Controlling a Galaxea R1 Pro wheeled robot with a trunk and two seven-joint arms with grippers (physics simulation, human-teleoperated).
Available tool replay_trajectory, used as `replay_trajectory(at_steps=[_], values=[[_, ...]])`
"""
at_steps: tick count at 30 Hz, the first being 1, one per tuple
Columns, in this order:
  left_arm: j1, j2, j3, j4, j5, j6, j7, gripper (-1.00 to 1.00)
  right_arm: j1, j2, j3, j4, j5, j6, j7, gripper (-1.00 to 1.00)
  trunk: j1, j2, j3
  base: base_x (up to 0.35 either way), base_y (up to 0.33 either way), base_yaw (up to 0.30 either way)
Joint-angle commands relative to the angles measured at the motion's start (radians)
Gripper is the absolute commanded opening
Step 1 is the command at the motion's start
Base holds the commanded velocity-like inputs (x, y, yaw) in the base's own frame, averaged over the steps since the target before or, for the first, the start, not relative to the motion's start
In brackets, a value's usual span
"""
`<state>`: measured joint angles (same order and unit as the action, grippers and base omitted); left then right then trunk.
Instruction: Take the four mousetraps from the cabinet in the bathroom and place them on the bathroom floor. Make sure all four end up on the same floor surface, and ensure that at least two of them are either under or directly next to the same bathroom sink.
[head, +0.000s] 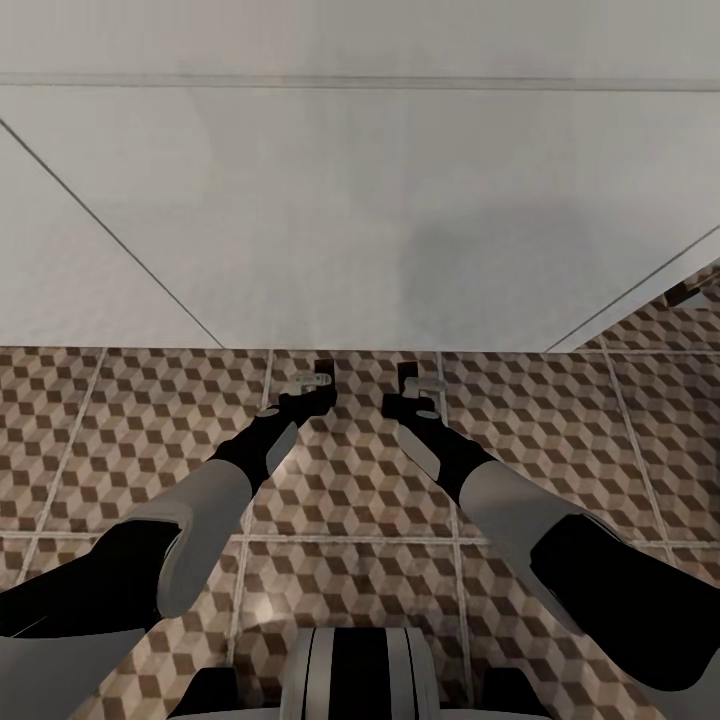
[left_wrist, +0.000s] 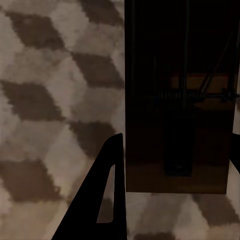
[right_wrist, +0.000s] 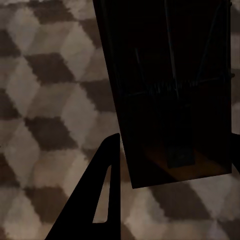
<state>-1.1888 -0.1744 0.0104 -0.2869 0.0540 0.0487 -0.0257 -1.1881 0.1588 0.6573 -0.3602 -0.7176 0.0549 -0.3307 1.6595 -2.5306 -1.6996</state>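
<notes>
Both arms reach forward and down over the cube-pattern bathroom floor (head: 120, 420), close to a white surface. In the left wrist view a dark brown mousetrap (left_wrist: 175, 100) with a thin wire spring sits between the fingers of my left gripper (left_wrist: 177, 145), which is shut on it. My right gripper (right_wrist: 175, 142) is likewise shut on a second dark brown mousetrap (right_wrist: 170, 90). In the head view the left gripper (head: 318, 380) and right gripper (head: 410, 380) hang side by side just above the tiles, each with a small dark shape at its tip. The sink is out of view.
A broad white panelled surface (head: 360, 220) rises straight ahead at the edge of the tiles. At the far right the floor runs on past it, and a small dark object (head: 686, 293) lies there. The robot's base (head: 360, 670) shows at the lower edge.
</notes>
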Motion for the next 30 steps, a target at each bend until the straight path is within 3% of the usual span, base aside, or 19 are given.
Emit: replay_trajectory(at_steps=[1, 30], values=[[0.000, 0.000, 0.000, -0.002, 0.004, 0.005, 0.001, -1.00, -0.001, -0.001, 0.008, -0.002, -0.005, 0.005, -0.008, -1.00, 0.000, 0.000, -0.001, 0.000, 0.000, 0.000], [0.000, 0.000, 0.000, -0.030, 0.004, 0.008, 0.004, -1.00, -0.001, -0.002, 0.002, 0.069, -0.006, 0.016, 0.013, -1.00, 0.000, 0.000, -0.001, 0.000, 0.000, 0.000]])
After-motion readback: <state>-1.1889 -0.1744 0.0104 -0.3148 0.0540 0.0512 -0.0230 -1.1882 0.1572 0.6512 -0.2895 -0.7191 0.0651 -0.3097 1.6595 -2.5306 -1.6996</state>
